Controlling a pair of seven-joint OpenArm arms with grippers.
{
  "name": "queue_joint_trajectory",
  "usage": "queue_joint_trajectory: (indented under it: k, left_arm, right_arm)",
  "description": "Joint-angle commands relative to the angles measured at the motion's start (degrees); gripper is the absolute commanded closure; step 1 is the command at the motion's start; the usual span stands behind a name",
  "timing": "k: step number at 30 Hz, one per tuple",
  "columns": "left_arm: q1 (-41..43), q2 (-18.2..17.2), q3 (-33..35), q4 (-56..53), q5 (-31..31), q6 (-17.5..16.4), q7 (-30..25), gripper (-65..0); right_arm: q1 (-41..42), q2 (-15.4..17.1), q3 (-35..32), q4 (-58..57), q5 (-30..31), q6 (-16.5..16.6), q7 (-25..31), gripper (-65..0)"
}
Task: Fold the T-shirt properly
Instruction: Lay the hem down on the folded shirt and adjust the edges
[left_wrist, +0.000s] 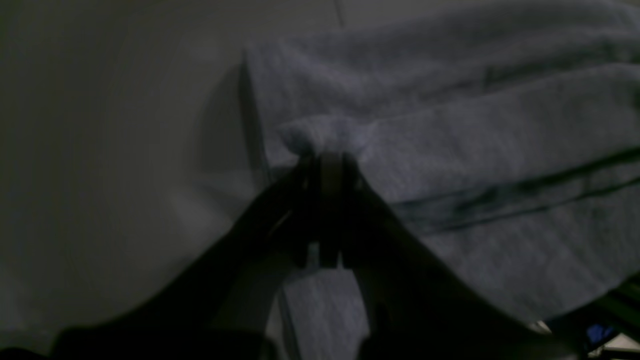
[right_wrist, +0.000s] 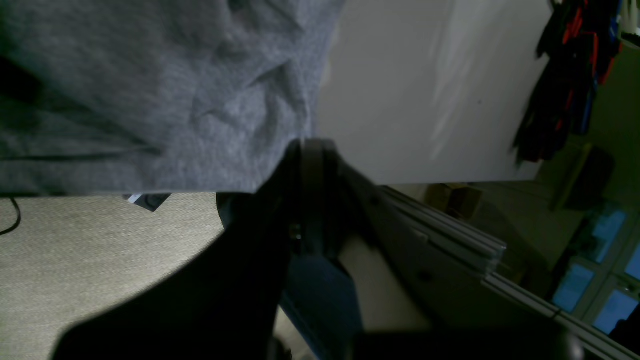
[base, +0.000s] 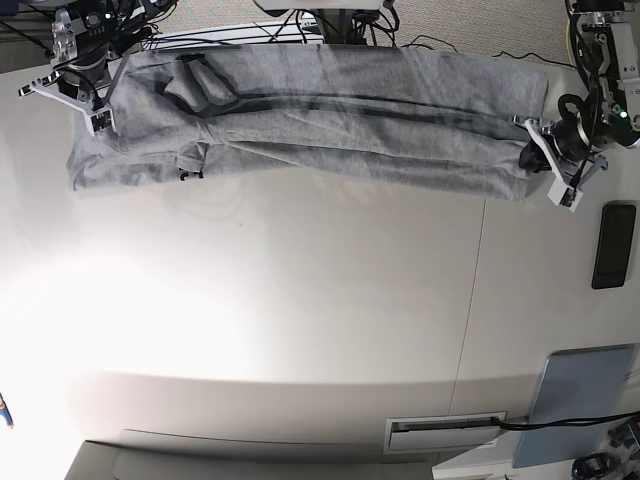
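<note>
Though both wrist views blur | T-shirt (base: 330, 125) lettering unreadable | left fingers (left_wrist: 345, 165) dark

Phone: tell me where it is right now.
In the base view the phone lies flat near the table's right edge, just below the left pincer and above a grey pad.

The white table (base: 300, 330) lies open in front of the stretched T-shirt (base: 330, 115), while a black phone (base: 612, 245) and a grey pad (base: 575, 405) occupy its right edge, with cables (base: 300, 25) crowding the far edge
</note>
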Motion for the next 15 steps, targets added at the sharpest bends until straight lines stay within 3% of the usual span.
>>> queue_joint_trajectory:
  k: [1,10,15]
  left_arm:
    - [-0.3,-1.2,-0.5,1.4,-0.3,0.2,1.0,0.0]
    - [-0.2,-1.2,-0.5,1.8,7.1,1.9,5.7,0.0]
    - [0.9,-1.2,-0.5,1.9,7.2,1.6,6.8,0.0]
  right_arm:
    - [-0.2,0.5,0.5,1.0,-0.9,-0.3,0.2,0.0]
    - [-0.2,0.5,0.5,1.0,-0.9,-0.3,0.2,0.0]
    - [-0.2,0.5,0.5,1.0,-1.0,-0.3,0.4,0.0]
